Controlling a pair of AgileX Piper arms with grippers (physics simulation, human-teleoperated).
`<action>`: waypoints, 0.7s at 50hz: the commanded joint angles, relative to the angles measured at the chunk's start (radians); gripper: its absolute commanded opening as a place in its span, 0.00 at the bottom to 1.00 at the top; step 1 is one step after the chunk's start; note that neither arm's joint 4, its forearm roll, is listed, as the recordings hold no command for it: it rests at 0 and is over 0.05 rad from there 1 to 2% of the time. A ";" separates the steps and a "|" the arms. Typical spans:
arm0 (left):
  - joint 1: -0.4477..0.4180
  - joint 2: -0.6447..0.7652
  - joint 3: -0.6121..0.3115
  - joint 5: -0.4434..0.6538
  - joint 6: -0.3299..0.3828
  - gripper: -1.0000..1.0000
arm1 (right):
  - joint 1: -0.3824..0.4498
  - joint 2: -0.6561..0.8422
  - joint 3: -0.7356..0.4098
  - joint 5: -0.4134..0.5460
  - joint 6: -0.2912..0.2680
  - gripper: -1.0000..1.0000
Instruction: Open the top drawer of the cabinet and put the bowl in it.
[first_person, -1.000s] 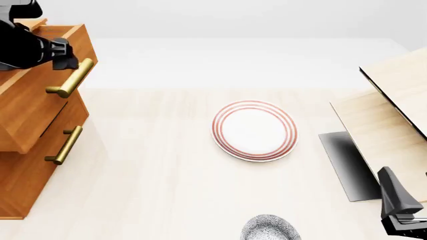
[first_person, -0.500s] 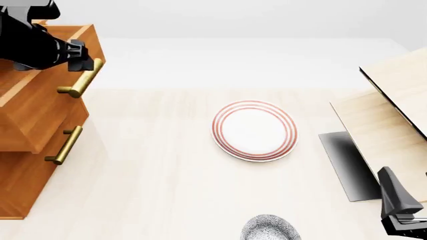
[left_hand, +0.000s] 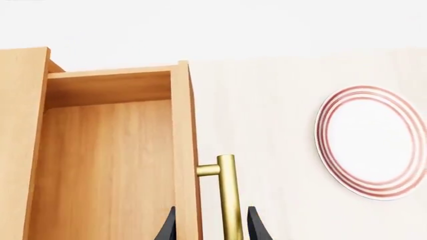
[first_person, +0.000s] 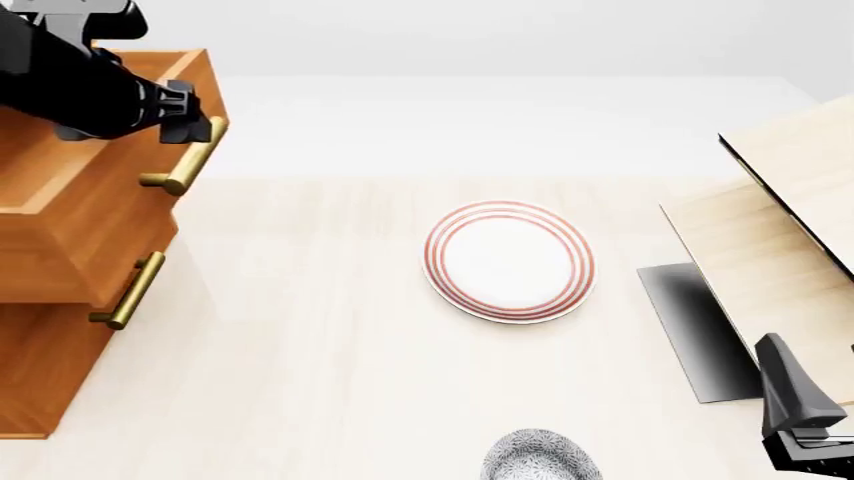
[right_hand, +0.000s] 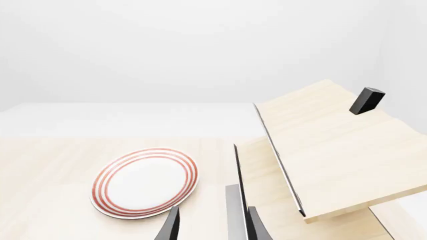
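One bowl (first_person: 541, 456), one plate (first_person: 510, 261); left gripper (left_hand: 209, 226) clamps the top drawer (first_person: 83, 205) handle, right gripper (right_hand: 209, 225) parted.

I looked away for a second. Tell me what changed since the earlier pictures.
The left gripper, shut on the brass handle, drew the top drawer farther out of the cabinet, toward the plate. The plate, the bowl and the right gripper stayed put.

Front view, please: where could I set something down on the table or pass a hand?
Free tabletop lies between the cabinet and the plate, and beyond the plate. The pulled-out top drawer looks bare inside. It is tighter between the plate and the pale panels, and around the bowl at the near edge.
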 joint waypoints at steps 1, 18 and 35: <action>-0.032 0.009 -0.007 0.002 -0.007 1.00 | 0.000 0.000 0.000 0.000 0.000 1.00; -0.068 0.021 -0.015 0.001 -0.019 1.00 | -0.001 -0.001 0.000 0.000 0.000 1.00; -0.112 0.030 -0.017 -0.009 -0.032 1.00 | -0.001 -0.001 0.000 0.000 0.000 1.00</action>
